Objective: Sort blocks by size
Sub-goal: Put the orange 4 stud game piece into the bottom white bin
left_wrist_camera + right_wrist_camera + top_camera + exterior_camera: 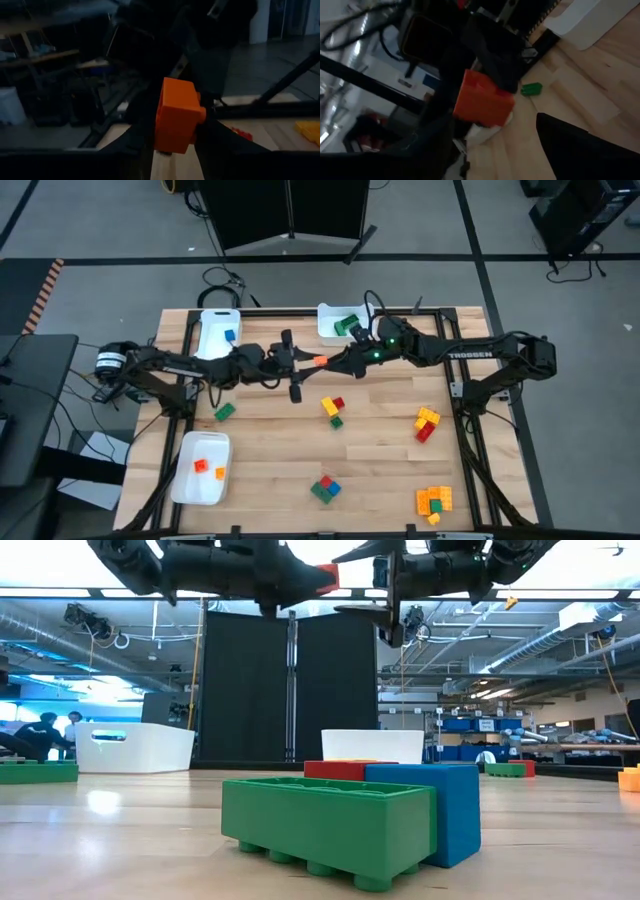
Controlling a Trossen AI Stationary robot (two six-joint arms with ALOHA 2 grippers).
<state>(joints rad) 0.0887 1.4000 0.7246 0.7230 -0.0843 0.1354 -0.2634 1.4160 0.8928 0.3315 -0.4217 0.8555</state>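
Small orange block (176,115) clamped in the left gripper (305,362), raised above the table

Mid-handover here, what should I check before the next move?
1. Left end effector clamped on the orange block: ok.
2. Right end effector open and facing the block: ok.
3. Block seated between the right fingers, ready to close: cannot tell.
4. Block held well above the table, nothing under it to snag: ok.
5. White tray holding small orange blocks is free of both arms: ok.
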